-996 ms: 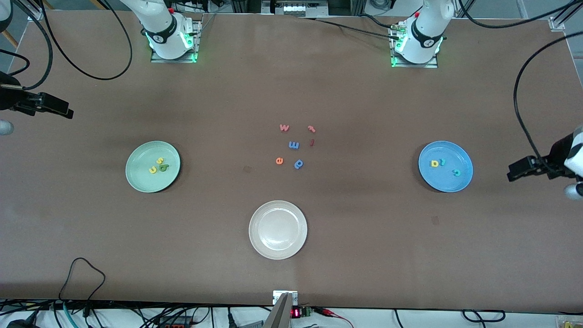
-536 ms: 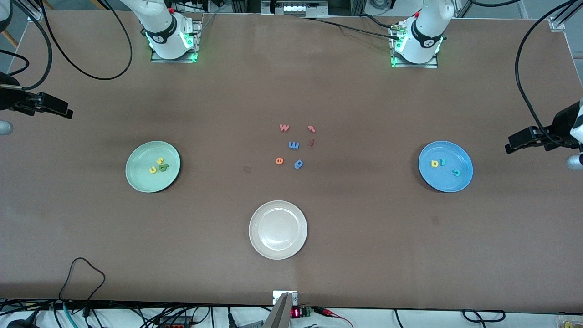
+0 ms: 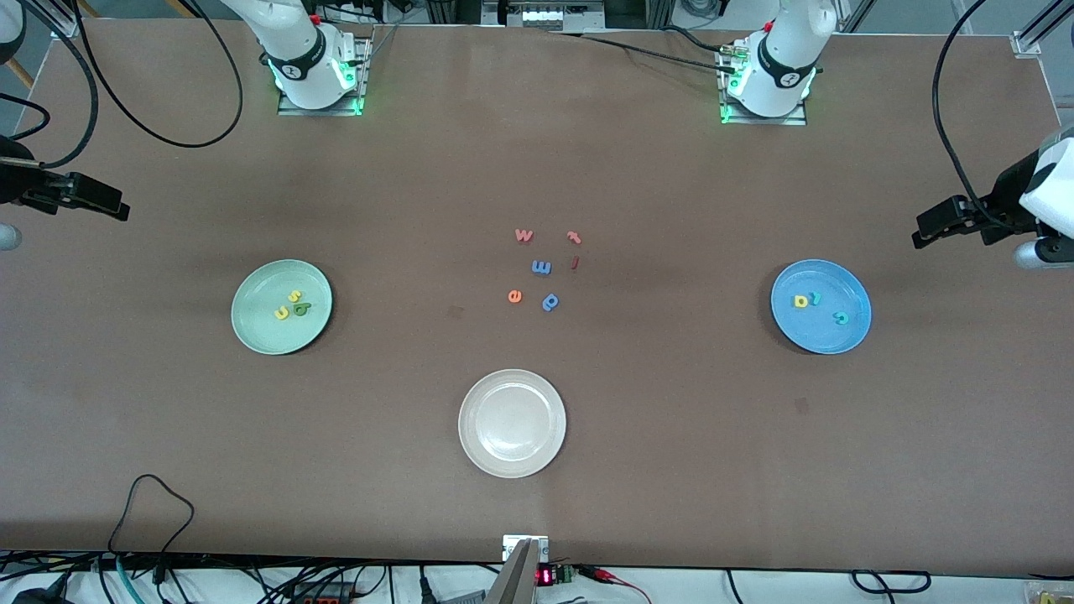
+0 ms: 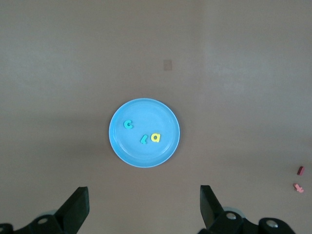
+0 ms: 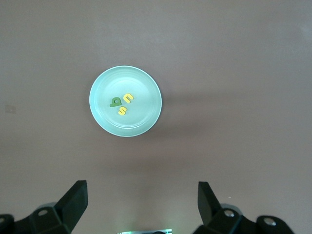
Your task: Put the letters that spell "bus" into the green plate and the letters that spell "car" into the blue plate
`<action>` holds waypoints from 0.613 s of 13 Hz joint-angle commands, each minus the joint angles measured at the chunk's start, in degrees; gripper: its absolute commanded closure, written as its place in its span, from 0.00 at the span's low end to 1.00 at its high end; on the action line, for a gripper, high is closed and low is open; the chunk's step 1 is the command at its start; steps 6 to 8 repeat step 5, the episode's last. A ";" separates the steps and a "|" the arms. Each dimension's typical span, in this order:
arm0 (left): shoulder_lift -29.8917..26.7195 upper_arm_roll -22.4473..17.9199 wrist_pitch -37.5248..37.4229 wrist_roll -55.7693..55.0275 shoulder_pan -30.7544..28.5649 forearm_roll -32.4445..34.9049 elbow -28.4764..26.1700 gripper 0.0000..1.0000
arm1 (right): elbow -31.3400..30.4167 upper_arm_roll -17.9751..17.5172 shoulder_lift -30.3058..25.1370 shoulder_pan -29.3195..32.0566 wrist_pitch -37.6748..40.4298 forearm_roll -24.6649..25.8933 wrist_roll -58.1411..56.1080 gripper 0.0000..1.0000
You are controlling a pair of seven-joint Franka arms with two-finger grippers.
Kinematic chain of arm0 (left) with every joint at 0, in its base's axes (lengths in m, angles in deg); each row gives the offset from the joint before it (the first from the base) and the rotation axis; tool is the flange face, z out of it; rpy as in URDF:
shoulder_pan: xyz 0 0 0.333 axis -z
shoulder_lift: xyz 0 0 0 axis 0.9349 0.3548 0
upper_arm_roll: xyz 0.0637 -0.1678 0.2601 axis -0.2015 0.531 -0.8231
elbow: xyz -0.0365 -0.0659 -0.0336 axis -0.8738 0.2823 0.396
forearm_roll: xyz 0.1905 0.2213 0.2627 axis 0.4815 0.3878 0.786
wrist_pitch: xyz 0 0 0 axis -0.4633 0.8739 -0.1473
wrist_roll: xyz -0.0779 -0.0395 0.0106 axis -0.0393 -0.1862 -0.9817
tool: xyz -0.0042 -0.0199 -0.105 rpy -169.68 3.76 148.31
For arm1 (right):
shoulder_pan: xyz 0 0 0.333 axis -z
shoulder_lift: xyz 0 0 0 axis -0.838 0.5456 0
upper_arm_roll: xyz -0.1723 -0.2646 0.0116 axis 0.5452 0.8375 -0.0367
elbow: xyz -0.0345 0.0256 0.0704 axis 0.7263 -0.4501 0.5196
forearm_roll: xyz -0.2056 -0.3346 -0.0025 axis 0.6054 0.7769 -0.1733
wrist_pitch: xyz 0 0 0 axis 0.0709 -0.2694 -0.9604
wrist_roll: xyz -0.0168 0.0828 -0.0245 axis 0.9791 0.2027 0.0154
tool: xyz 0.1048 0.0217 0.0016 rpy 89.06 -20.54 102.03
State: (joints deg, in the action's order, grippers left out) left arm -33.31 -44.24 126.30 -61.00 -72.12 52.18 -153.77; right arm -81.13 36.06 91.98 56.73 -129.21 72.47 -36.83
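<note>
Right gripper (image 5: 141, 207): empty, fingers spread wide, hanging high over the table edge at the right arm's end; this arm waits.
Green plate (image 3: 252, 331): holds the green "b" (image 3: 302, 309), yellow "u" (image 3: 282, 313) and yellow "s" (image 3: 294, 296), bunched close together.
Spare letters: a pink "w" (image 3: 523, 235), blue "m" (image 3: 541, 268), orange "e" (image 3: 514, 295) and blue "p" (image 3: 550, 301) lie loose mid-table, with two small red pieces beside them.
White plate (image 3: 482, 453): bare, nearer the front camera than the spares.
Blue plate (image 3: 847, 340): holds the yellow "a" (image 3: 800, 299), teal "r" (image 3: 815, 298) and teal "c" (image 3: 840, 316).
Left gripper (image 4: 144, 207): empty, fingers apart, high over the table's edge at the left arm's end.
Handling: the letters look like light, soft foam, likely to skid; pinch across a stem.
Writing: none readable except the letters themselves.
Progress: both words look sorted.
</note>
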 commanded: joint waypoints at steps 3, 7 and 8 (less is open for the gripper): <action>-1.91 -0.06 -2.58 1.38 -0.18 -0.77 -1.67 0.00 | 0.45 -0.33 0.75 0.03 -0.39 0.77 -0.04 0.00; -2.18 -0.06 -2.58 1.38 -0.18 -0.33 -1.67 0.00 | 0.45 -0.33 0.75 0.03 -0.39 0.68 -0.04 0.00; -2.18 -0.06 -2.58 1.38 -0.18 -0.33 -1.67 0.00 | 0.45 -0.33 0.75 0.03 -0.39 0.68 -0.04 0.00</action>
